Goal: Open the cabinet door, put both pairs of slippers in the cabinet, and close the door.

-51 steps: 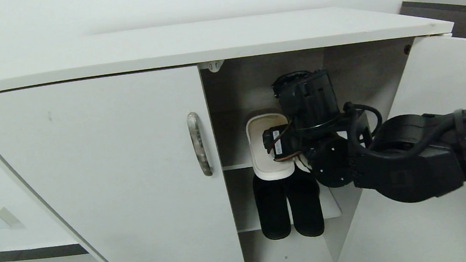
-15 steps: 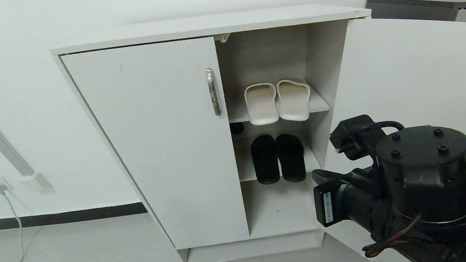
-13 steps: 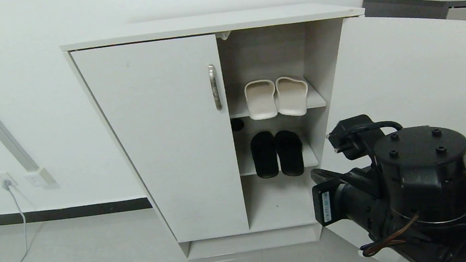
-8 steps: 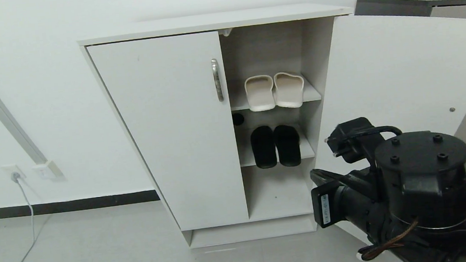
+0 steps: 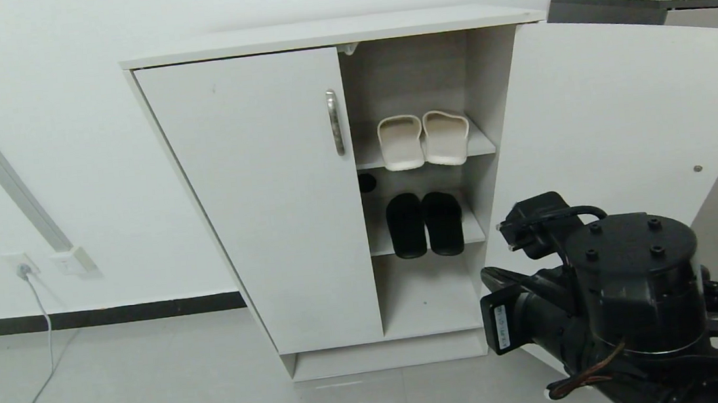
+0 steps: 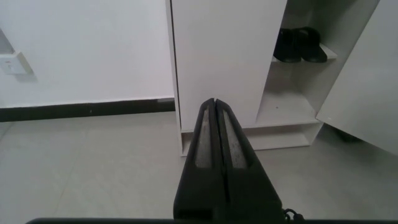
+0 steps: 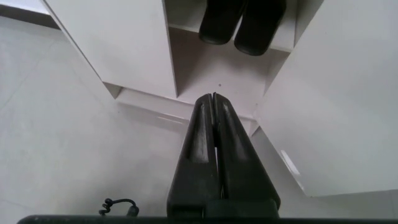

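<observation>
1. Grey floor tiles (image 5: 121, 395) and a white wall (image 5: 58, 92) surround one white cabinet (image 5: 329, 33) with two doors: left door (image 5: 260, 198) shut, right door (image 5: 614, 117) swung open.
2. We count two pairs inside: white slippers (image 5: 423, 140) on the upper shelf (image 5: 482, 147), black slippers (image 5: 425, 223) on the lower shelf (image 5: 474, 233).
3. Our left gripper (image 6: 214, 106) and right gripper (image 7: 214, 98) are both clenched on nothing.

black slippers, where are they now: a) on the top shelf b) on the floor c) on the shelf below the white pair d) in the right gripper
c: the black slippers lie on the shelf just under the white slippers inside the open cabinet.
</observation>
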Robot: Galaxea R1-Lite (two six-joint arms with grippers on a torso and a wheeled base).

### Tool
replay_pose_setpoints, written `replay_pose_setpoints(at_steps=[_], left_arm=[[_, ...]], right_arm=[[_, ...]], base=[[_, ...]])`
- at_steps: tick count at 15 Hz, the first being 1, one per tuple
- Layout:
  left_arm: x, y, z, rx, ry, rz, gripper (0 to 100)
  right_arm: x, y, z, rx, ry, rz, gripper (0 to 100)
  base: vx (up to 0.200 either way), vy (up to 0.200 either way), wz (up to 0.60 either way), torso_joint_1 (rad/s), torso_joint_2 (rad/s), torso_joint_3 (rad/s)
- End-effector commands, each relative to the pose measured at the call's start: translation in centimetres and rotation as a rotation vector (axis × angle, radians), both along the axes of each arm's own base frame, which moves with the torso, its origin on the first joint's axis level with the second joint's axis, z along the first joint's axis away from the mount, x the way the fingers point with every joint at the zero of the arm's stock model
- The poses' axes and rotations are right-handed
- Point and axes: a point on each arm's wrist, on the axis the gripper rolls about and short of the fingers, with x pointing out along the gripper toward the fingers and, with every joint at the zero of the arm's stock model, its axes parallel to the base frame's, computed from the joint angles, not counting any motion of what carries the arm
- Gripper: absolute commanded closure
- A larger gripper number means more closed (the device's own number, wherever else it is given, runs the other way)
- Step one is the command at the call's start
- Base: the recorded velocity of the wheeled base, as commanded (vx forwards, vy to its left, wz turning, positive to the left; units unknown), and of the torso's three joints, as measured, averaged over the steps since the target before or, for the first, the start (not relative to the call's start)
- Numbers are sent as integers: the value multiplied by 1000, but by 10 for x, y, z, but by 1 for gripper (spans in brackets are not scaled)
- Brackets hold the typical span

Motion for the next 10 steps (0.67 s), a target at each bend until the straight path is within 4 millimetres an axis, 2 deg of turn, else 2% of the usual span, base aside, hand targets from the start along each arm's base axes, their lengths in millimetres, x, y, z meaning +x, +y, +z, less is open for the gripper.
replay_pose_setpoints(at_steps=[1, 8, 10], left_arm=[[0, 0, 0, 0, 1, 1, 100], [0, 0, 0, 0, 1, 1, 100], [0, 0, 0, 0, 1, 1, 100]], right_arm=[[0, 1, -2, -5, 3, 0, 100], [0, 1, -2, -6, 5, 3, 100], [0, 1, -2, -7, 6, 3, 100]], base=[[0, 0, 0, 0, 0, 0], [0, 0, 0, 0, -9, -5], [0, 0, 0, 0, -215, -266]])
